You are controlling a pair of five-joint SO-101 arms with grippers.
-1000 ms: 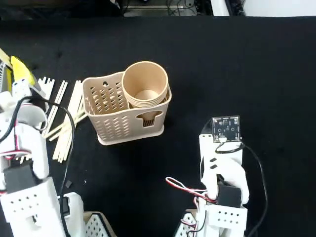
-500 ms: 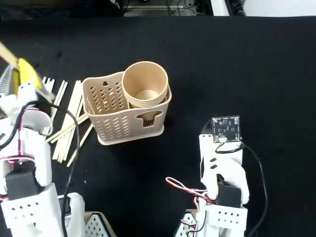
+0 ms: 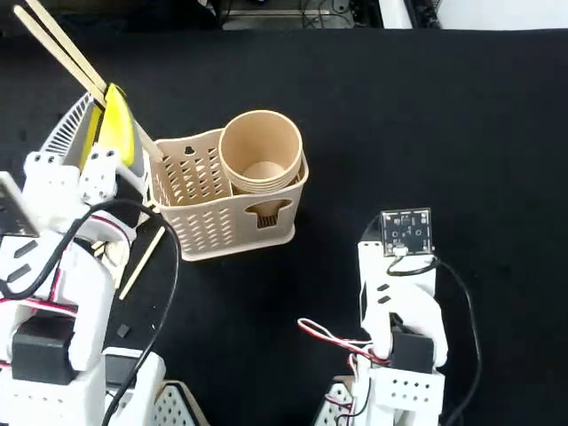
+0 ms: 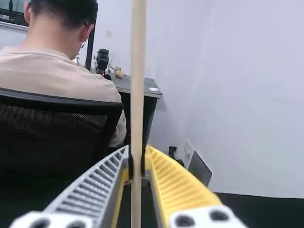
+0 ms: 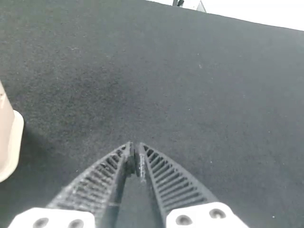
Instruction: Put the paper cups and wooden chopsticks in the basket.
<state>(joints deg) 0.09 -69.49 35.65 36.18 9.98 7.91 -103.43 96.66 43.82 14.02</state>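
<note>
Left jaws clamped on wooden chopsticks [image 4: 137,71], lifted high beside basket [image 3: 204,222], right jaws closed, low over table [image 3: 444,115]

Left arm [image 3: 55,266] stands tall at the left side of the tabletop [image 3: 444,106], wrist tipped upward, its end effector [image 3: 99,96] pointing up and away from the base. Jaws, one yellow and one grey, are pinched tight on the chopsticks [image 3: 55,40], which jut out past the tips at a slant. In the left wrist view, that end effector [image 4: 137,153] clamps a stick running straight up between the jaws. Over to the right arm [image 3: 398,302]: folded low and close to its base, wrist angled down. Its end effector [image 5: 135,151] has the jaws pressed together, tips touching, nothing in them, aimed at the tabletop.
</note>
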